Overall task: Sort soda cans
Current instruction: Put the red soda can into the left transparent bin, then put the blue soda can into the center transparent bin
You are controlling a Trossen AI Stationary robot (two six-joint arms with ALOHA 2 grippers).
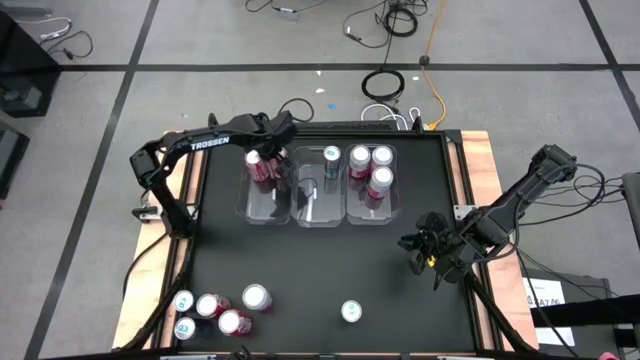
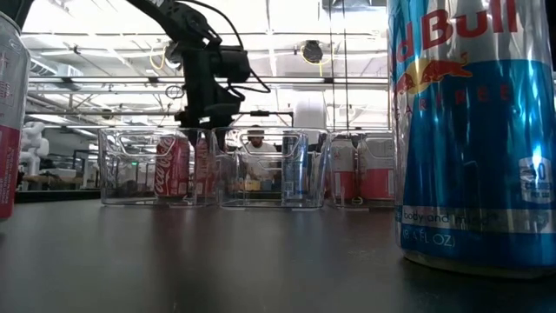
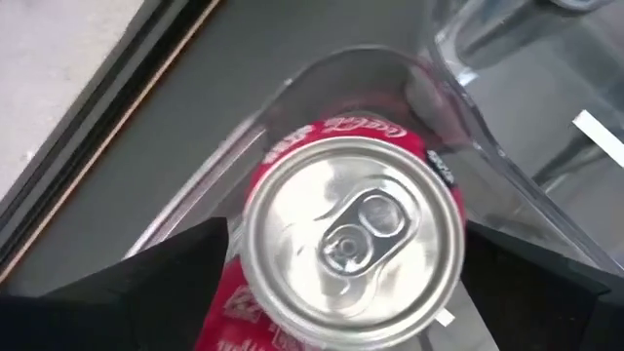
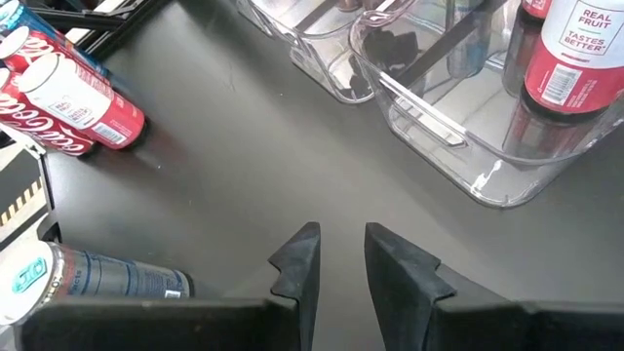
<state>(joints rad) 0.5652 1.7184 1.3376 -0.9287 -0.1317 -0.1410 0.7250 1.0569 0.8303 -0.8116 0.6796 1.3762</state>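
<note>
Three clear bins stand side by side at the table's far middle: left [image 1: 262, 205], middle [image 1: 318, 205], right [image 1: 370, 208]. My left gripper [image 1: 272, 152] hangs over the left bin's far end, pointing down. It is open, with a finger [image 3: 166, 292] on either side of the top of a red soda can [image 3: 351, 244] that stands upright on the bin floor [image 2: 174, 165]. The middle bin holds a blue can [image 1: 331, 160]. Three pink cans [image 1: 379, 180] stand in the right bin. My right gripper [image 1: 420, 250] waits near the table's right edge, fingers a little apart [image 4: 341, 268], nothing between them. My left gripper's fingers come from above and stand on either side of the red can's silver top [image 3: 292, 195]. I cannot tell whether they touch it. The can stands upright on the floor of the left bin.
Several loose cans lie or stand at the near left corner [image 1: 215, 310], among them red ones [image 4: 78, 107] and a blue one [image 4: 88, 278]. One blue can [image 1: 351, 312] stands alone near the front edge, close to the low camera [image 2: 473, 130]. Bare black tabletop [image 1: 320, 265] lies between bins and loose cans.
</note>
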